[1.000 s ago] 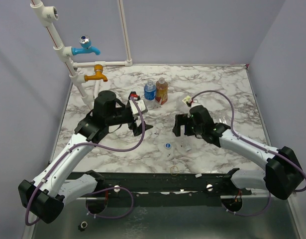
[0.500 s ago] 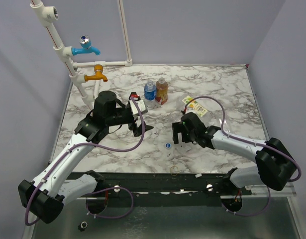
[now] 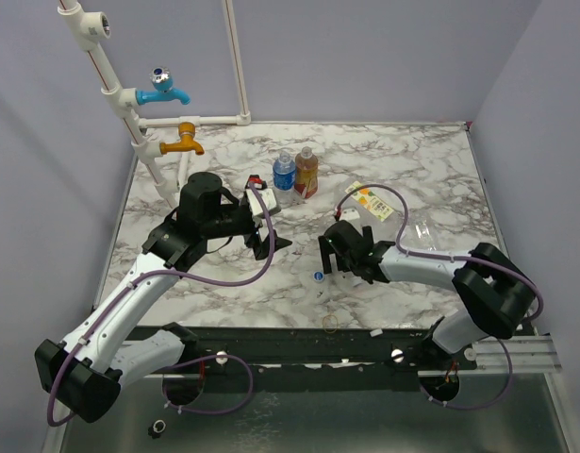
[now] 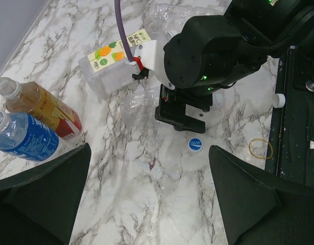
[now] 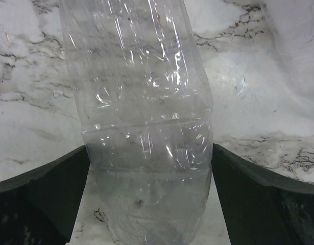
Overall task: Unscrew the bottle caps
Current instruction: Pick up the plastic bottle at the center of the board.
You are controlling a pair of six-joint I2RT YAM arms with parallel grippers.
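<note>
**Bottle-securing step.** The marble tabletop (image 3: 440,160) carries everything.

- **Left gripper** (image 3: 263,236): it hangs left of the tabletop's centre, jaws wide and holding nothing.
- **Right gripper** (image 5: 150,150): its jaws are also wide and straddle a plain clear bottle (image 5: 141,112) lying on its side near the middle of the tabletop. The fingers flank the bottle's walls, and no pinch is visible.
- **Bottle axis:** the long axis runs straight out from the palm. Which end carries the neck cannot be told.
- **Next move, as judged:** close on the body firmly enough to stop it rotating, yet not so hard that the thin wall buckles. The other gripper can then turn the cap.
- **Other bottles:** the blue-labelled bottle (image 3: 284,173) and the amber bottle (image 3: 306,172) stand upright side by side towards the far edge.
- **Loose cap** (image 3: 318,276): it lies flat just beside the right gripper.
</note>
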